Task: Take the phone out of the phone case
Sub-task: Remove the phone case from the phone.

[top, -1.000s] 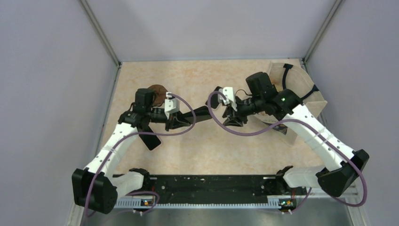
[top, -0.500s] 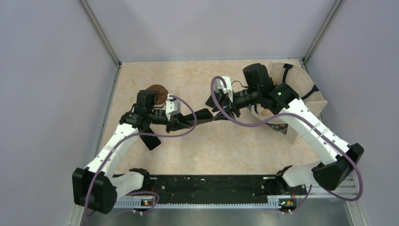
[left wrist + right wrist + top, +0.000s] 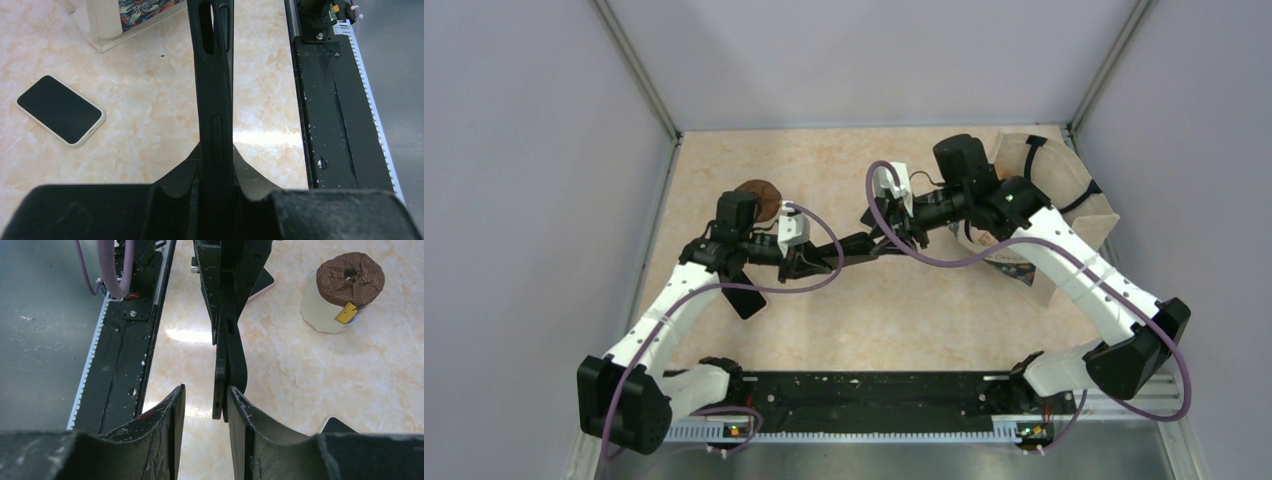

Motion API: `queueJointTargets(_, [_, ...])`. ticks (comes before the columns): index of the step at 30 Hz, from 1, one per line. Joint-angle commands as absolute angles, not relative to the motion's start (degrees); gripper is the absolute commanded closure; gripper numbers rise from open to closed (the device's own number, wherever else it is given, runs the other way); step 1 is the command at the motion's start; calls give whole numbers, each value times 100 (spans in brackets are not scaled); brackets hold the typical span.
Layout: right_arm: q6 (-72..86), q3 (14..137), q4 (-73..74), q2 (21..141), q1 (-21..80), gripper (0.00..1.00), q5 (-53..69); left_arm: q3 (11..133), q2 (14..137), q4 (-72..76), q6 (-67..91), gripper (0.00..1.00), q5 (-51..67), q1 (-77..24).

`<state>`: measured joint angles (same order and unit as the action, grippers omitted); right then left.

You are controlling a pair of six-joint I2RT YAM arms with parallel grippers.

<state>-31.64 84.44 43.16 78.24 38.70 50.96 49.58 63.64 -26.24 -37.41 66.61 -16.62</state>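
We squeeze phone case point(image 3: 212, 100) tight in left tool point(image 3: 212, 172). Right tool point(image 3: 205, 392) gapes around far end, not pinching. Phone point(image 3: 218, 385) looks fully out, loose on table.

Black phone case point(image 3: 215, 100), cream-rimmed black loose phone point(image 3: 60, 110), brown-topped cream roll point(image 3: 345, 290) — table point(image 3: 140, 125) beige, marbled.

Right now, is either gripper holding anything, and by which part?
The left gripper clamps the black phone case across its flat faces, at one end. The right gripper stands open around the other end, not gripping.
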Motion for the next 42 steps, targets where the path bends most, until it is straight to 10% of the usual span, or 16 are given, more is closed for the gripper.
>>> queueJointTargets(1, [-3116, 8530, 4113, 7806, 3971, 64, 5273, 5005, 6232, -2185, -3671, 100, 6967, -1693])
queueJointTargets(42, [-2907, 8118, 3675, 7994, 4034, 66, 4711, 5054, 6173, -2647, -4198, 100, 7349, -1784])
